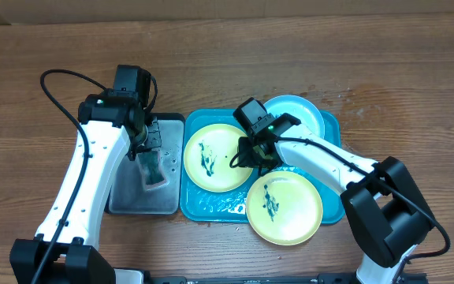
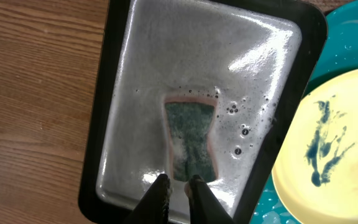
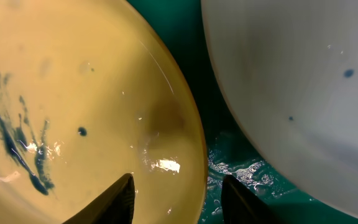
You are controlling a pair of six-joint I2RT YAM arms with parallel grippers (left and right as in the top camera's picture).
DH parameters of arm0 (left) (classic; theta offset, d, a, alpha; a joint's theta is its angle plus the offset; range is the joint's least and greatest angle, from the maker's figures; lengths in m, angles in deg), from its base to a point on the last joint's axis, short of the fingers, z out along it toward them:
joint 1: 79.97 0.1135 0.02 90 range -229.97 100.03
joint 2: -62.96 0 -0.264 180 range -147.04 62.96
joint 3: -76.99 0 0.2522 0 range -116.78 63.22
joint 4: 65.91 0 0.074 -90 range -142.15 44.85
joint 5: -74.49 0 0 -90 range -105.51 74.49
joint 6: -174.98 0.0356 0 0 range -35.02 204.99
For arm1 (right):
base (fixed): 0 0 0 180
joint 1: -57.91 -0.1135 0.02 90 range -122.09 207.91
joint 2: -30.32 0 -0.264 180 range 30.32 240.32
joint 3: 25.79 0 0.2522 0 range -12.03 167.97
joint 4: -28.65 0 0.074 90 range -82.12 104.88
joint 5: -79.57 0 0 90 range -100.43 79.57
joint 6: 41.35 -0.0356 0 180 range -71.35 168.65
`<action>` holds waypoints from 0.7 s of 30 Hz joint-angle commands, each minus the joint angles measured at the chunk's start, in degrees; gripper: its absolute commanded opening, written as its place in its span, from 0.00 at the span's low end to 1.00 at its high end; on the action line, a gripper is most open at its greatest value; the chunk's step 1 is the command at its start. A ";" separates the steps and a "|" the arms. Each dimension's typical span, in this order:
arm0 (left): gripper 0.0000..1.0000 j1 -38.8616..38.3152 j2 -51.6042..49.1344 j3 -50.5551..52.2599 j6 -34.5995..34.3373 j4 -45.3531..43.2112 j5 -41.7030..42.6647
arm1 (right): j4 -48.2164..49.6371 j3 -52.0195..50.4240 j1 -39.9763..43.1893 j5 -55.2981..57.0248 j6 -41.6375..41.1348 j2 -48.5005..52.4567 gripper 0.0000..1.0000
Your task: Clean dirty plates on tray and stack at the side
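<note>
The turquoise tray [image 1: 191,203] holds three plates. A yellow-green plate [image 1: 211,162] with dark smears lies at its left. A second smeared yellow-green plate [image 1: 290,209] lies at the front right, overhanging the rim. The light blue plate [image 1: 298,113] lies at the back right. My right gripper [image 1: 251,154] is open and low over the left plate's right rim. In the right wrist view [image 3: 176,199] one finger is over that plate [image 3: 73,81] and the other over the tray [image 3: 229,162], with the blue plate [image 3: 291,74] beside. My left gripper [image 1: 150,142] is nearly shut and empty.
A grey metal tray with a black rim [image 1: 124,201] stands left of the turquoise tray and holds soapy water. A green sponge [image 2: 191,140] lies flat in it, just beyond my left fingertips [image 2: 177,182]. Bare wooden table surrounds both trays.
</note>
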 commanded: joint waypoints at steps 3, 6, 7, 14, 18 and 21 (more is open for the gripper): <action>0.15 0.37 0.09 -0.48 -0.31 0.24 -1.20 | 2.01 -1.55 0.15 -1.20 -0.72 -1.60 0.43; 0.14 0.37 0.07 -0.48 0.35 0.66 -1.20 | 3.80 -2.69 0.15 -1.22 -1.97 -1.57 0.38; 0.13 0.37 0.07 -0.42 0.52 0.68 -1.20 | 4.48 -3.17 0.15 -1.20 -2.49 -1.57 0.38; 0.17 0.37 -0.02 -0.31 0.52 1.01 0.09 | 7.56 -6.10 0.11 -1.18 -4.13 -1.57 0.22; 0.11 0.37 -0.02 0.37 1.90 0.57 0.55 | 8.46 -7.32 0.11 -0.98 -5.57 -1.57 0.09; 0.07 0.37 -0.04 2.16 3.34 -0.55 0.55 | 9.09 -7.45 0.11 -0.96 -5.57 -1.57 0.06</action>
